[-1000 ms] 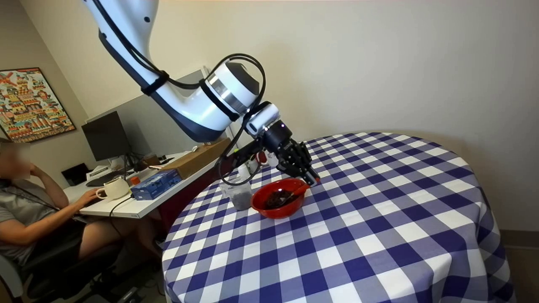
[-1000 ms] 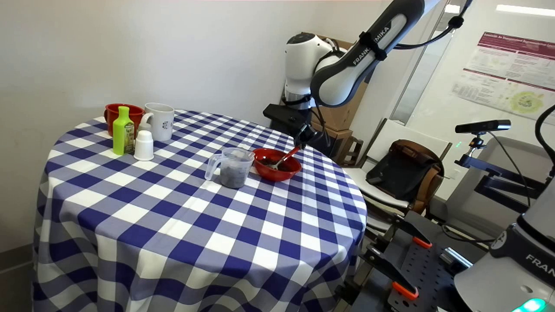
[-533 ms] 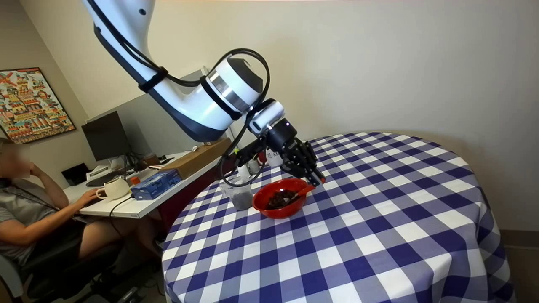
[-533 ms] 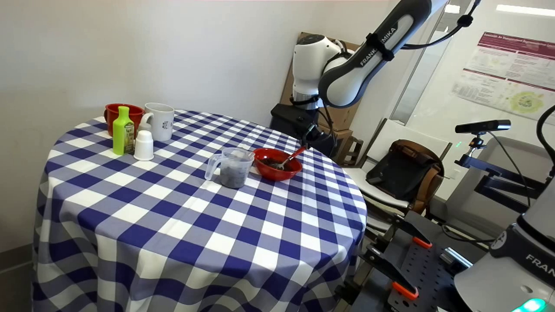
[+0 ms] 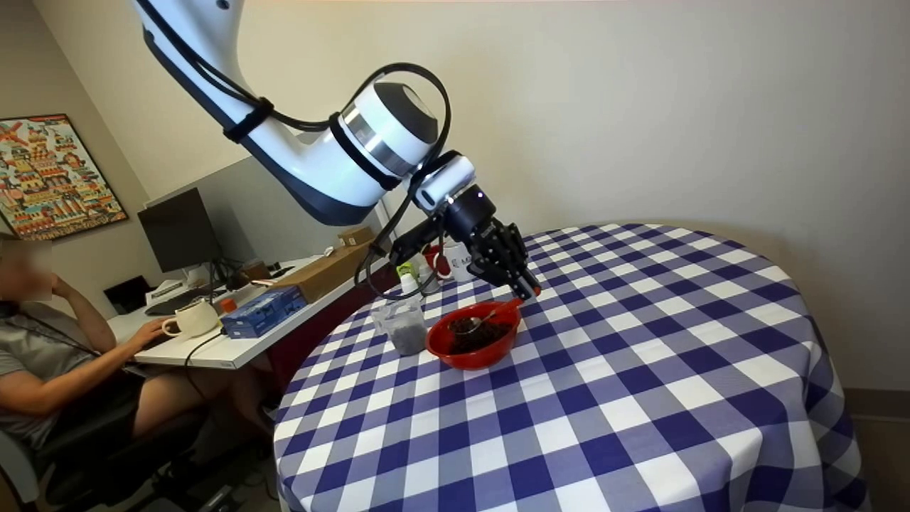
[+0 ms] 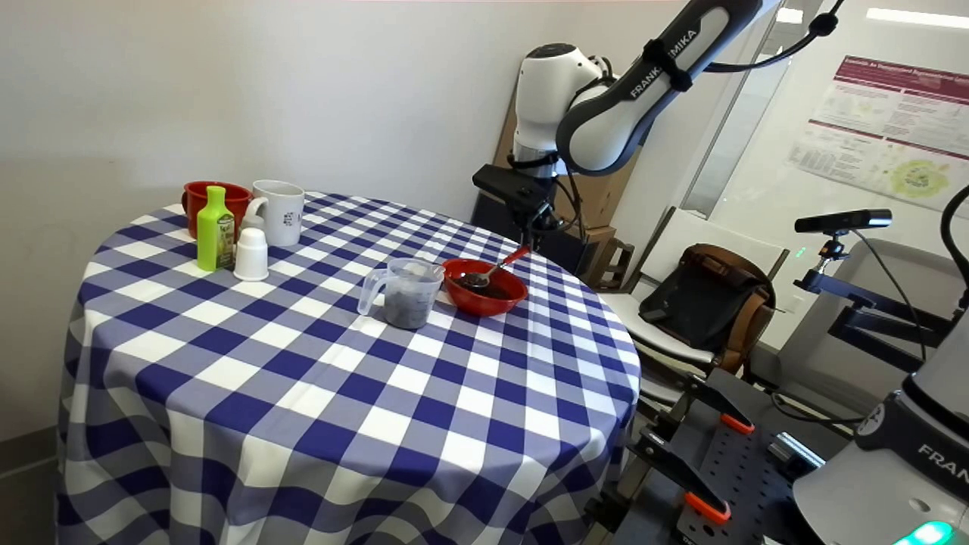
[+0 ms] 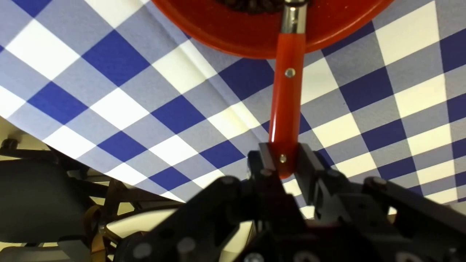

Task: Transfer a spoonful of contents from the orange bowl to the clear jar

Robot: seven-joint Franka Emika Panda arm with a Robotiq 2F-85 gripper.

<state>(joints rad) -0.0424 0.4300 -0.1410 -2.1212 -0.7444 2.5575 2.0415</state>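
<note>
In an exterior view, the arm [image 6: 643,85] reads "FRANK" and "EMIKA" around a strap [image 6: 668,66], the base [image 6: 897,469] shows a cut-off "FRAN", and the poster [image 6: 886,125] is illegible.

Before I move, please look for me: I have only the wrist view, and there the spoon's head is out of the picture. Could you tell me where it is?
Observer: In both exterior views, the spoon's head shows within the rim of the orange bowl; whether it touches the dark contents, I cannot tell.
Operator: Thank you. And the clear jar, which I do not see at all?
Observer: It stands upright beside the orange bowl, on its left as both exterior views picture it.
Operator: Is this jar empty, or is there something inside?
Observer: Not empty: a greyish fill shows through the wall in its lower part.
</note>
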